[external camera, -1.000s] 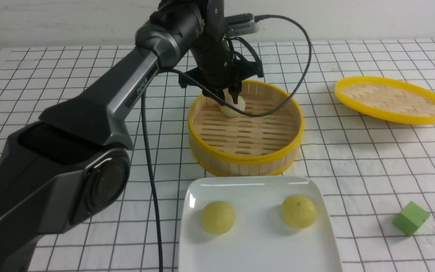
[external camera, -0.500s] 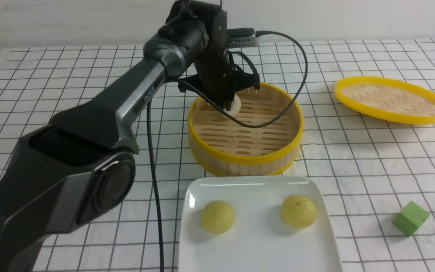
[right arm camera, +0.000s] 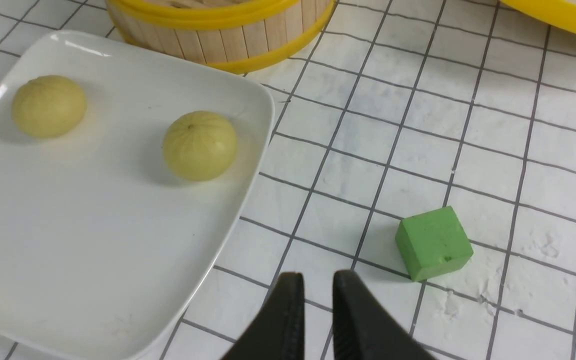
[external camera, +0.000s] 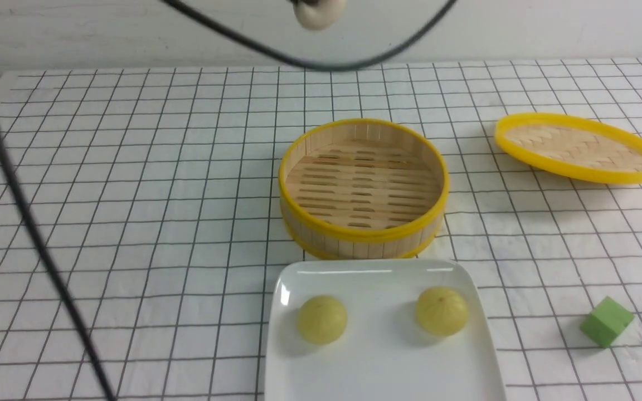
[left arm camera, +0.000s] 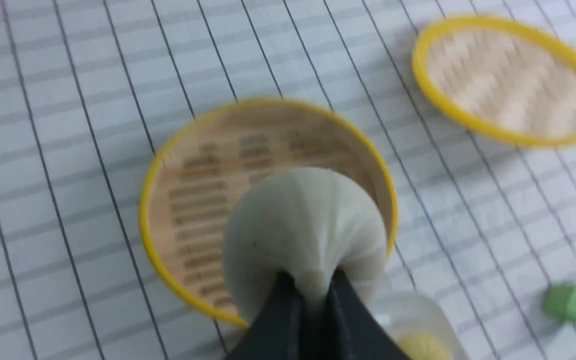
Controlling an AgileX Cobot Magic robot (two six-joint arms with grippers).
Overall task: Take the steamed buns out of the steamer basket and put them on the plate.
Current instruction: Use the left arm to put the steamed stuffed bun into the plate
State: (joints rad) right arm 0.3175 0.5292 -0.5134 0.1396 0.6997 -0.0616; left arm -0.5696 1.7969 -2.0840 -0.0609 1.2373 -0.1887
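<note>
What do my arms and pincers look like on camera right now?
The left pincer and right pincer each show two matte black fingers tapering to narrow, blunt tips, with no markings visible. A thick black cable loops across the top of the front view. The arm bodies themselves are out of frame.

Glossy white plate (external camera: pixel 379 367); steamer basket (external camera: pixel 354 240) of pale wooden slats with smooth yellow rims (plastic-looking); woven-floored lid (external camera: pixel 577 146); matt, pleated steamed buns (external camera: pixel 322 319); matt green cube (external camera: pixel 605 321)
</note>
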